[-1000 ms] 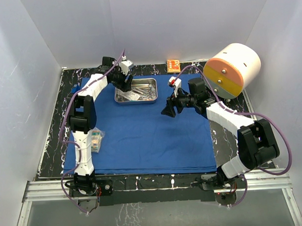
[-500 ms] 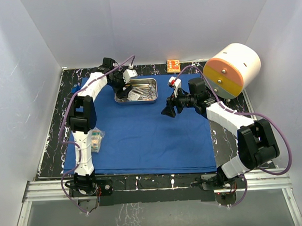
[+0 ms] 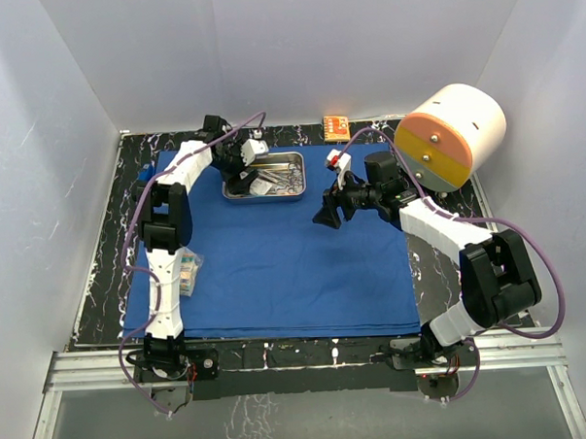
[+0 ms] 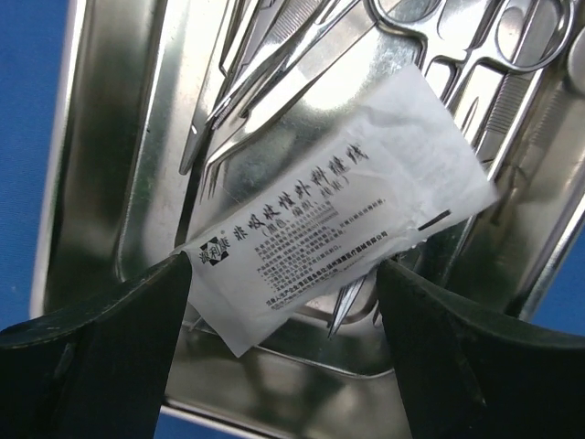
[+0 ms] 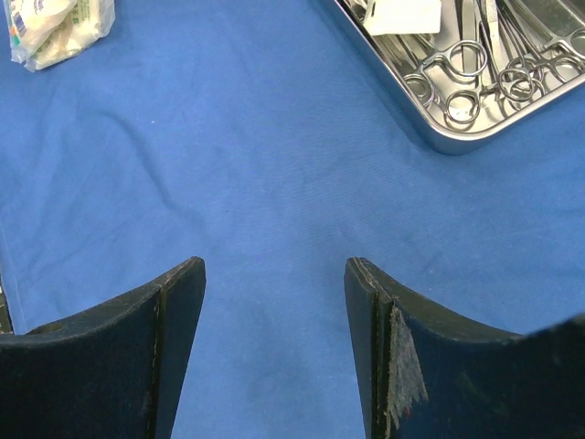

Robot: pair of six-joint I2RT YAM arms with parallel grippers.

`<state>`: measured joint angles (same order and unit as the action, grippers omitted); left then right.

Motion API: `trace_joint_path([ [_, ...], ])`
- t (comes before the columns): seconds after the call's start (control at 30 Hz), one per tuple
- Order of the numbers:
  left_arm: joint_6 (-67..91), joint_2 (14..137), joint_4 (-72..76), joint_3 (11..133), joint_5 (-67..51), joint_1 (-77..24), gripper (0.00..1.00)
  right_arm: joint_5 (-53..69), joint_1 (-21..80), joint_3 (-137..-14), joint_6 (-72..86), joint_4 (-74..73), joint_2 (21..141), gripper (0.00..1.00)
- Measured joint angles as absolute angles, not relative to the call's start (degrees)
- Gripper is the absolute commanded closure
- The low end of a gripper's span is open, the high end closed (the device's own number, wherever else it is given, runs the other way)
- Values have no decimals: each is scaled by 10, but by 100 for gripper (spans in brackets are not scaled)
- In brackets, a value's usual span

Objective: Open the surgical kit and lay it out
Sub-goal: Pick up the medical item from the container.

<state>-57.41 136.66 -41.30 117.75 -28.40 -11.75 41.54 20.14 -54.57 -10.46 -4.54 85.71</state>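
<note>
gaping left claw (image 4: 283, 267) over white packet (image 4: 340, 197) in steel tray (image 4: 123, 183)

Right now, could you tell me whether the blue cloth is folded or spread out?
Spread out: the blue cloth lies flat over the table, the steel tray resting on it.

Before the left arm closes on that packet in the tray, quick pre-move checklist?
1. Left gripper open, straddling the white packet: ok.
2. Packet lies in the steel tray, on top of the instruments: ok.
3. Packet free of the instruments underneath: cannot tell; a pointed tip shows at its lower edge.
4. Right gripper open, empty, above bare blue cloth: ok.
5. Cloth spread flat for laying out: ok.
6. Other clear packet on the cloth, apart from the tray: ok.
</note>
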Motion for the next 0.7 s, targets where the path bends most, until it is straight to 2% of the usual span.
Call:
trace_joint_path([
  [0.2, -572, 1377, -407, 1178, -281, -117, 21, 415, 201, -546, -105, -46, 858, 38],
  [0.4, -561, 1379, -404, 1178, -282, -117, 28, 415, 201, -546, -105, -46, 860, 38],
  [0.63, -539, 1379, -403, 1178, -283, -117, 51, 415, 201, -546, -105, -46, 867, 38],
  [0.7, -533, 1379, -403, 1178, -283, -117, 54, 415, 201, -546, -105, -46, 868, 38],
])
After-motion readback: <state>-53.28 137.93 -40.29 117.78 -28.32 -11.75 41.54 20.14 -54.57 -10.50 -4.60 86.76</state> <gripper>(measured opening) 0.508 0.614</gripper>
